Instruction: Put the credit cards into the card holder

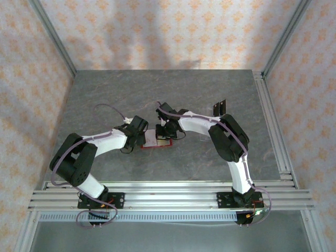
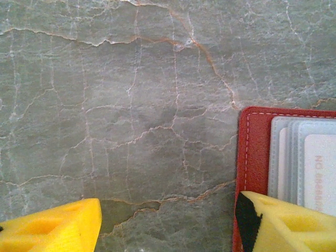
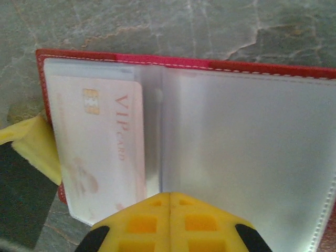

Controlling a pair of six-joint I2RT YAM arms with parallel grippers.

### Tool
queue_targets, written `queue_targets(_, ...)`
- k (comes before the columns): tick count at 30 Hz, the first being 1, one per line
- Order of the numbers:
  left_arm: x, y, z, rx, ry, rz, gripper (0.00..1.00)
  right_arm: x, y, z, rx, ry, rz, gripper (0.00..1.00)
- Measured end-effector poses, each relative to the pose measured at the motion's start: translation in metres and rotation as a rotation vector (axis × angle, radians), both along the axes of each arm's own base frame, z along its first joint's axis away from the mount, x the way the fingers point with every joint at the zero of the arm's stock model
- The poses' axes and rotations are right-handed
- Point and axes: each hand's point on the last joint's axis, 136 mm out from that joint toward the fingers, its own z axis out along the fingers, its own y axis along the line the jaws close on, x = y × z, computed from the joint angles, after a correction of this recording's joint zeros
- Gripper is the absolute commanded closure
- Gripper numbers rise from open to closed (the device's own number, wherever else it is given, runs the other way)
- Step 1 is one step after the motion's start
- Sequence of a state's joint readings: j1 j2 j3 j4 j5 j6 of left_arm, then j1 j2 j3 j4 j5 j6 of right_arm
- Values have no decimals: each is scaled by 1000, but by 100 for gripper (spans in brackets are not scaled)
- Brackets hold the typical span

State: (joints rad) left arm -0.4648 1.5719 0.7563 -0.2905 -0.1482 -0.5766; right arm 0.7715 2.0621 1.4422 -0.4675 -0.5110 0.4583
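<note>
Red folding card holder [image 1: 156, 140] lies open mid-desk [image 1: 105, 100]; dark flat card [image 1: 220, 107] well apart, far right, likely awaiting pickup.

Left wrist: left hand [image 2: 168, 226] spread, grasping nothing; one yellow finger [image 2: 286, 223] on holder's red edge, seemingly pinning it.

Right wrist: right hand [image 3: 170, 223] clenched, nothing visible between fingers, over clear sleeves; pale chip card [image 3: 97, 147] sits in left sleeve.

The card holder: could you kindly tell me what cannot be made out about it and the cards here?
- Top external: both grippers cover most of the card holder; the dark credit cards farther back are too small to count.
- Left wrist: the frame's edges and a left gripper finger cut off the holder.
- Right wrist: the shut right gripper hides the holder's lower middle; anything pinched there is unseen.
</note>
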Motion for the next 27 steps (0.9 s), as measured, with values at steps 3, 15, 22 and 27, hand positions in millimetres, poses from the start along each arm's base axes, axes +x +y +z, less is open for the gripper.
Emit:
queue_targets(3, 0, 0, -1, -2, -3, 2, 30, -2, 3, 1, 2, -1, 8, 98)
queue_targets(15, -14, 27, 17, 65, -57, 98, 25, -9, 10, -6, -3, 14, 27, 99)
queue_targets(22, -19, 31, 5, 92, -14, 108, 25, -8, 10, -5, 1, 10, 27, 99)
queue_targets(27, -19, 29, -2, 89, 0, 105, 26, -8, 10, -5, 1, 11, 27, 99)
